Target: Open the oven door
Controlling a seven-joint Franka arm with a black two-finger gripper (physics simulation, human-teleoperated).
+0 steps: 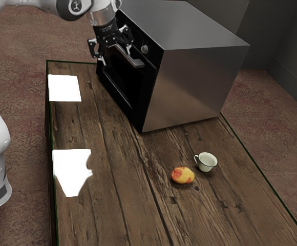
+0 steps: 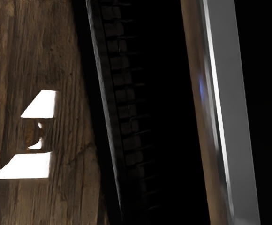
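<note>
Gripper (image 1: 117,57) spread at the oven (image 1: 199,46) handle (image 1: 136,62)

Its fingers stand apart by the handle; whether either touches, I can't tell. The gripper hides the handle's far end. The door (image 1: 120,81), on the oven's front, looks shut, its interior too dark to make out. The exterior view cuts off the arm (image 1: 41,5); the wrist view crops the handle at both ends.
</note>
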